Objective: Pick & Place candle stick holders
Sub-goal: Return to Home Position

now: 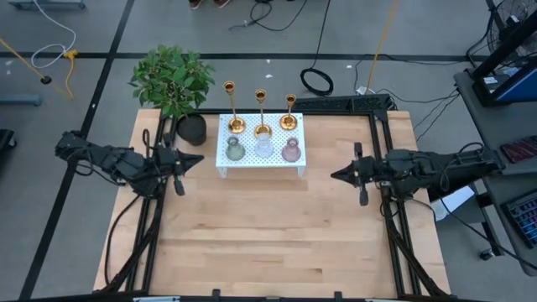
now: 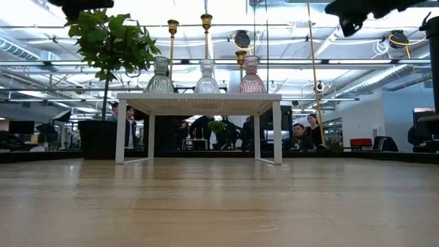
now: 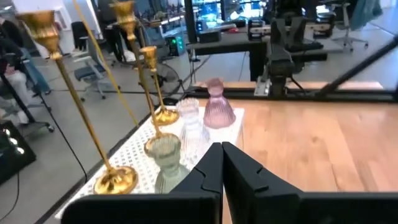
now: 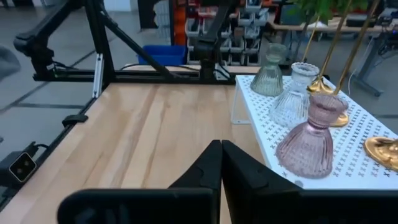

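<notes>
Left gripper (image 3: 222, 146): the two dark fingers right under your wrist cam are pressed together, nothing between them. Right gripper (image 4: 221, 144) is the same, fingers closed and empty.

From above, you have both arms held over the light wooden table (image 1: 268, 243). The left gripper is near the left end of the small white perforated metal shelf (image 1: 277, 164), not touching it. The right gripper is well apart from the shelf's right end. Both tips point inward.

All the holders stand upright on the shelf:
- Front row, on the side toward the open table: squat olive-green glass holder (image 1: 235, 149) on the left arm's side, squat clear ribbed glass holder (image 1: 263, 148) in the middle, squat pink glass holder (image 1: 291, 150) on the right arm's side.
- Back row: three slim shiny gold candlesticks (image 1: 263, 131) with round bases, one behind each glass holder.

Leafy green plant in a dark round pot (image 1: 192, 129) sits on the table just beside the shelf's back left corner.

Low view: you can see people (image 2: 298, 134) in the room behind the table.
</notes>
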`<state>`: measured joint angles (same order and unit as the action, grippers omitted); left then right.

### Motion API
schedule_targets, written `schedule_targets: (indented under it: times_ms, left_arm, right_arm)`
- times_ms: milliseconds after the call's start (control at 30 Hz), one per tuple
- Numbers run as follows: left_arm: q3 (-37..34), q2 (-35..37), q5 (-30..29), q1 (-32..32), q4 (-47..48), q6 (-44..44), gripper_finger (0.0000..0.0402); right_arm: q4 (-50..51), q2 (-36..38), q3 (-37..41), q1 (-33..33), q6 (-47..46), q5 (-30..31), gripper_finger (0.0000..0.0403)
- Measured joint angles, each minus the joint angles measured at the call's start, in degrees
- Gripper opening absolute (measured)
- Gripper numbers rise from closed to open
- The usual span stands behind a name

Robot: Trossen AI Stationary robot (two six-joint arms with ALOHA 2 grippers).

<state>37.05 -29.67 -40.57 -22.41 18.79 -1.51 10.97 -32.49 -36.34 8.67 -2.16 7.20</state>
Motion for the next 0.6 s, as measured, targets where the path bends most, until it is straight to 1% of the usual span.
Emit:
schedule_targets:
  times_ms: [100, 133, 200, 267, 333, 400, 500, 600]
  left_arm:
    - [-3.4, 2.07, 2.54, -0.01, -0.34, 1.91, 0.0005]
    - [-5.08, 2.6, 3.8, -0.03, -1.9, 3.23, 0.0006]
    - [-8.6, 3.54, 7.56, -0.1, -7.74, 7.04, 0.0004]
    - [-11.56, 4.33, 11.84, -0.09, -13.17, 12.21, 0.0003]
    - [-13.63, 5.18, 13.94, -0.1, -16.11, 15.0, 0.0005]
    - [-14.46, 6.52, 13.97, -0.07, -15.95, 15.16, 0.0007]
    - [-15.07, 8.98, 13.73, -0.07, -13.4, 14.9, 0.0003]
    - [-16.5, 12.19, 15.65, -0.07, -13.6, 13.86, 0.0006]
  right_arm:
    - [-2.0, 3.65, 3.83, 0.0, 1.5, 0.02, 0.0001]
    - [-3.56, 4.77, 5.35, 0.0, 2.11, 0.0, 0.0001]
    - [-6.46, 6.64, 8.06, 0.0, 2.87, -0.07, 0.0001]
    - [-6.89, 8.45, 10.07, -0.04, 2.95, -1.47, 0.0001]
    - [-6.87, 10.11, 11.88, -0.15, 3.03, -3.24, 0.0]
    - [-6.85, 11.67, 13.2, -0.4, 2.85, -4.44, 0.0]
    - [-6.81, 14.0, 14.95, -0.5, 3.57, -4.48, 0.0]
    - [-6.8, 16.26, 16.56, -0.5, 4.33, -4.5, 0.0]
